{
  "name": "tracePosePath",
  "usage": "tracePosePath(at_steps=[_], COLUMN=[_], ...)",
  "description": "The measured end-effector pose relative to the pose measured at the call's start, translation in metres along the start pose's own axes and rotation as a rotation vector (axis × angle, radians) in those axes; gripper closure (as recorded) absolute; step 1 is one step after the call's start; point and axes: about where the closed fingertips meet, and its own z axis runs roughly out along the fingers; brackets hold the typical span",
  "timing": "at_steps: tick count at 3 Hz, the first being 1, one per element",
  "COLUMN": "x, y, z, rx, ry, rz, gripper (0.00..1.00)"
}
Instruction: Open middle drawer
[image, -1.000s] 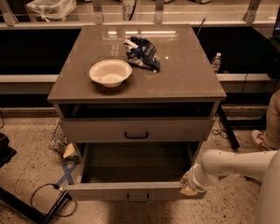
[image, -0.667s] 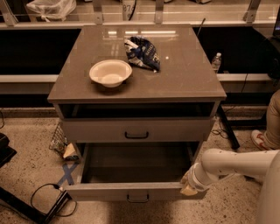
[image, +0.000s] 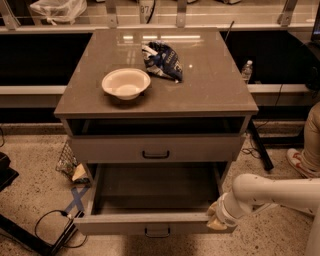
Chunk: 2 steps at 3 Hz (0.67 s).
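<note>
A grey drawer cabinet (image: 235, 107) stands in the middle of the camera view. Its upper drawer front (image: 110, 148), with a dark handle (image: 155, 154), is nearly flush, with a dark gap above it. The drawer below it (image: 150, 192) is pulled far out and looks empty; its front panel (image: 115, 226) has a handle (image: 157, 231). My gripper (image: 216, 220), on a white arm (image: 270, 192) coming from the right, is at the right front corner of the pulled-out drawer.
A white bowl (image: 126, 83) and a dark chip bag (image: 162, 60) lie on the cabinet top. A water bottle (image: 246, 71) stands behind on the right. Cables (image: 50, 225) and blue tape (image: 76, 199) lie on the floor at left. A person's shoe (image: 300, 162) is at right.
</note>
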Motion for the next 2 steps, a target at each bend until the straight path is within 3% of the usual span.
tracePosePath(at_steps=[2], x=[-0.0001], y=[0.0001], z=[-0.0003], rx=[0.000], ry=[0.000], rz=[0.000], gripper=[1.00])
